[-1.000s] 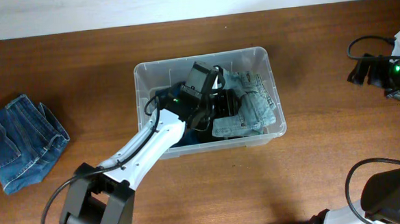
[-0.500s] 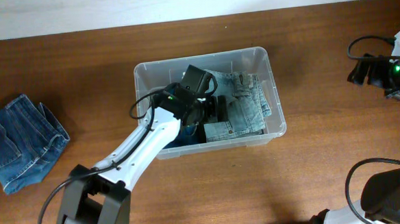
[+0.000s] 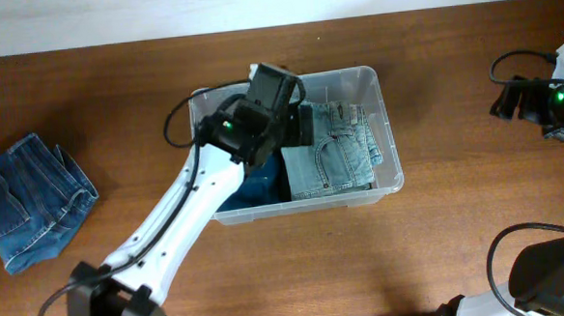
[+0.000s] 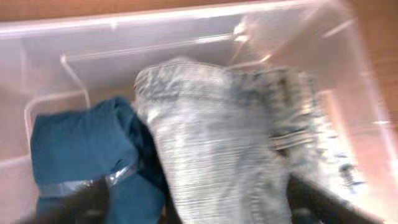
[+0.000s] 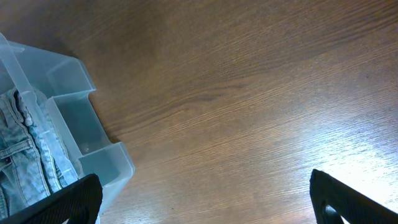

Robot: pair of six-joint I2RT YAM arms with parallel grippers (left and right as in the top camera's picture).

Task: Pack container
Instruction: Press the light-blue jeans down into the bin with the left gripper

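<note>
Clear plastic container (image 3: 389, 123) near the middle of the wooden table (image 3: 441, 246), slightly toward the far edge, long side running left to right. Holds two folded garments side by side: pale-wash jeans (image 3: 338, 160) in the right half, pocket and seam facing up, and a dark blue garment (image 3: 260, 184) in the left half, touching the jeans along one edge. Same pair seen from the left wrist camera, with the pale jeans (image 4: 211, 155) filling the middle and the dark blue cloth (image 4: 81, 149) beside them at the left, though blurred.

Hovers above the container's far left part: left gripper (image 3: 298, 128), white arm reaching in from the near left. Released, by the wrist view, with dark fingers (image 4: 84, 200) spread to the bottom corners and nothing pinched between them.

Well apart on the table's left side, a folded pair of darker blue jeans (image 3: 28, 200), lying flat.

Far right, away from the container: right gripper (image 5: 205, 208), spread wide over bare wood, grasping nothing, with the container's corner (image 5: 74, 124) at the left of its view.
</note>
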